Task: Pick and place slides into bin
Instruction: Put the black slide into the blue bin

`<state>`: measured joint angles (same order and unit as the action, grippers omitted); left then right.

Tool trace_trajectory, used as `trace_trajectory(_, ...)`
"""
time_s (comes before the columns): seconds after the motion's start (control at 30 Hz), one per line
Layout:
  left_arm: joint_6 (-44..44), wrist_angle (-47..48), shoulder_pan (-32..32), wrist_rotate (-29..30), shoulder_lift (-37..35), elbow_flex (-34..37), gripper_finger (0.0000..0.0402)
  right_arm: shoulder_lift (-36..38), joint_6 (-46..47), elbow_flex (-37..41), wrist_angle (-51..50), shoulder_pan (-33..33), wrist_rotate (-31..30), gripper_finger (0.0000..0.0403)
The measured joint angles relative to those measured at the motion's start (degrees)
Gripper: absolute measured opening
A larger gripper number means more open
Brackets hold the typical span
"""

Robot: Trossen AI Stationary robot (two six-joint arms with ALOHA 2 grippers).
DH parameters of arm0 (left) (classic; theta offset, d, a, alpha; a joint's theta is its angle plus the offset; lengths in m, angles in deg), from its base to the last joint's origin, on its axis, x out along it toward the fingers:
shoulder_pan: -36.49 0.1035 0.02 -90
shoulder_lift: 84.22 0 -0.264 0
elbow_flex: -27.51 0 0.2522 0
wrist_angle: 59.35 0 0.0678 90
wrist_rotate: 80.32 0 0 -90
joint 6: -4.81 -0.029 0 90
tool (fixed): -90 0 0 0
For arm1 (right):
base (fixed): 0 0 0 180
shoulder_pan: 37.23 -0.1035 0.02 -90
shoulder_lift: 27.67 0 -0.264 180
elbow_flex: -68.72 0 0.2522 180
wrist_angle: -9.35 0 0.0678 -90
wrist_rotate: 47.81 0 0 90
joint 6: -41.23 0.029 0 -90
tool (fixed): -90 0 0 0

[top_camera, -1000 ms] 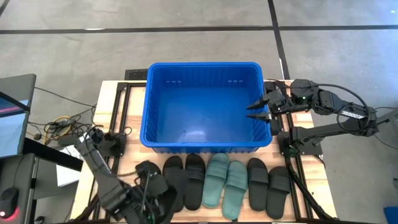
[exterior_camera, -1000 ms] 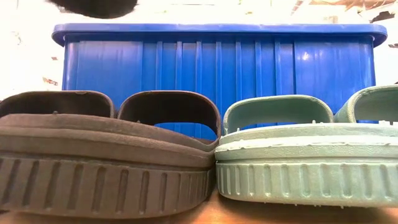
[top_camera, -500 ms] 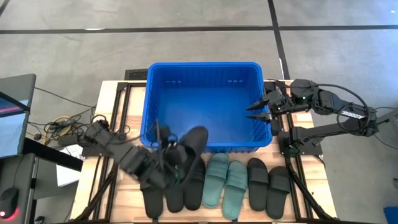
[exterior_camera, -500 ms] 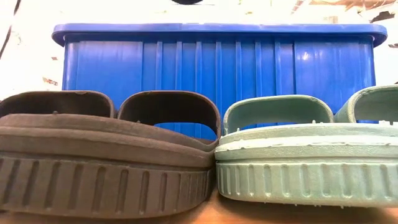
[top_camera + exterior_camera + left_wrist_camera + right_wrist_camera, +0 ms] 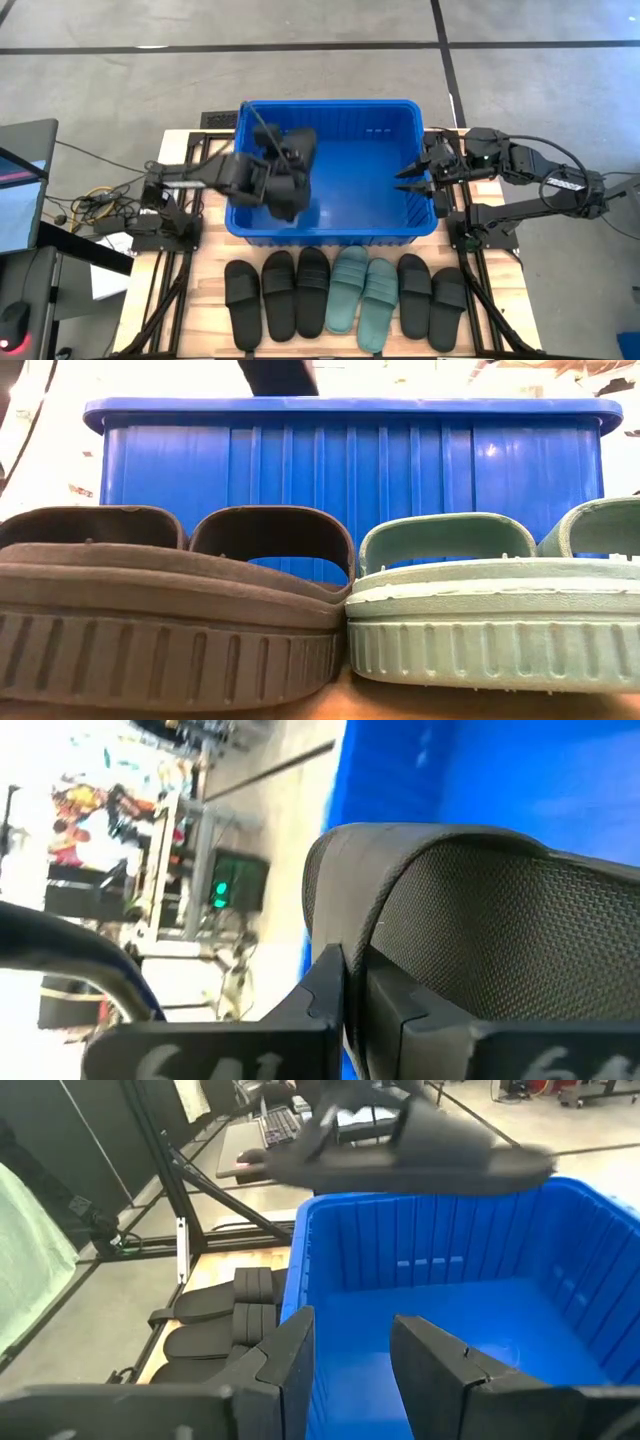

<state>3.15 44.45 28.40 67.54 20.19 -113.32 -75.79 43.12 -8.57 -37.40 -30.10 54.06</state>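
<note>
My left gripper (image 5: 272,172) is shut on a black slide (image 5: 292,168) and holds it in the air over the left half of the blue bin (image 5: 330,225). The right wrist view shows this slide (image 5: 410,1152) above the bin's rim (image 5: 420,1202). Several more slides, black (image 5: 278,295) and two teal (image 5: 362,292), lie sole-down in a row at the table's near edge. My right gripper (image 5: 414,178) is open and empty over the bin's right side; its fingers (image 5: 285,1365) stand apart. My left gripper pinches the black slide between its two fingers (image 5: 330,995); the slide's rim (image 5: 345,910) runs in between them. Which part of the slide this is I cannot tell. The gripper comes from above. The slide is lifted clear above the bin, lying about level.
The bin stands at the middle of the wooden table (image 5: 205,275), behind the row of slides; its near wall (image 5: 350,460) rises behind them in the low view. A monitor (image 5: 20,190) and cables lie off the table's left. The bin's floor (image 5: 350,190) is bare.
My left gripper has gone up from the table's near left corner and toward the far edge, carrying the black slide. The slide has been lifted clear of the row and now hangs over the bin's left half. My right gripper has kept still.
</note>
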Motion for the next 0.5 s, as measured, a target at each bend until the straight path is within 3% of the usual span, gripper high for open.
trace_trajectory(0.3,-8.1,-0.1,10.3,-4.2,-2.6,0.6,0.0,-3.8,1.6,0.0,1.0,0.0,-1.5,0.012)
trace_trajectory(0.5,-11.4,-2.9,15.9,-9.5,-5.9,10.1,0.0,-7.4,0.1,0.0,6.3,0.1,-1.5,0.012)
